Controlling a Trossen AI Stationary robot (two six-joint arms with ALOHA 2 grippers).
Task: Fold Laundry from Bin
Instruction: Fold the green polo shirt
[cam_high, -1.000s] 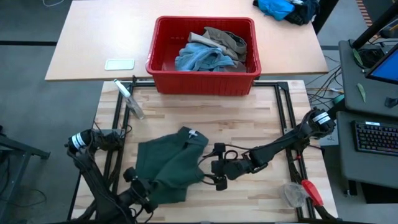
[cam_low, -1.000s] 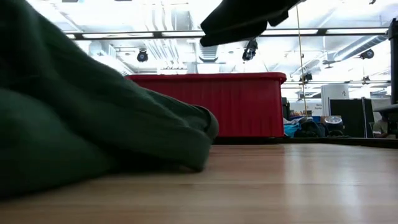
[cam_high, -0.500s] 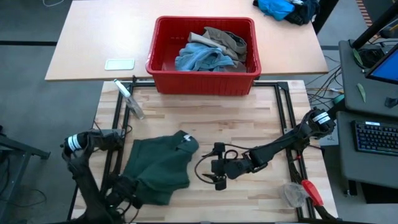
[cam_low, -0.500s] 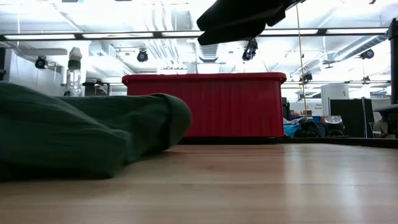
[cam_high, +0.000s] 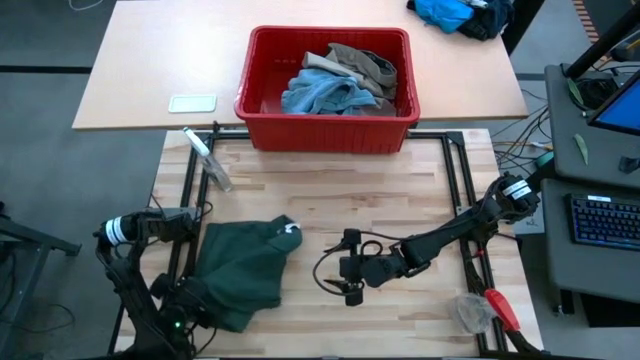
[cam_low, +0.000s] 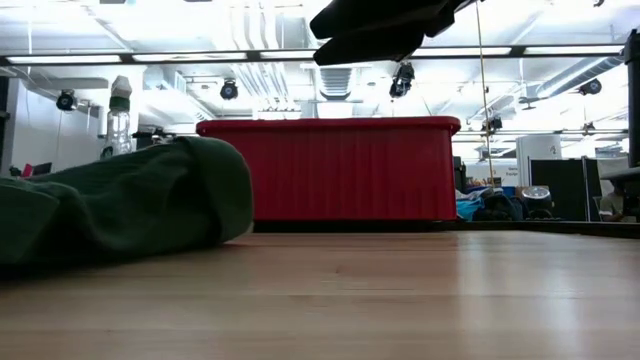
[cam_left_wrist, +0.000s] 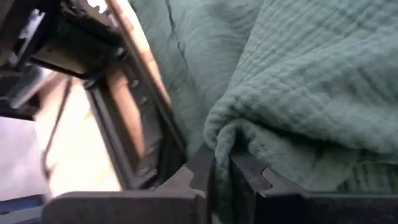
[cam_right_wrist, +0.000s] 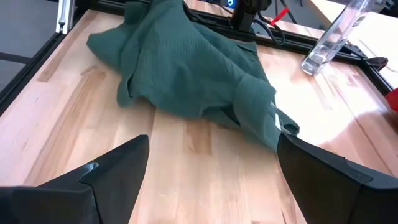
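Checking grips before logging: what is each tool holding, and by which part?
Left tool pinches the green shorts by a bunched fold at their near-left edge. Right tool is open, holding nothing.

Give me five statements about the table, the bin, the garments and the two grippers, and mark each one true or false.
1. The green shorts lie on the wooden table. True.
2. The red bin is empty. False: it holds a light blue garment and a khaki piece.
3. The left gripper is shut on the shorts. True: its fingers pinch a fold of the green cloth.
4. The right gripper holds the shorts too. False: it is open, beside the shorts, holding nothing.
5. A clear bottle lies near the table's far left corner. True.
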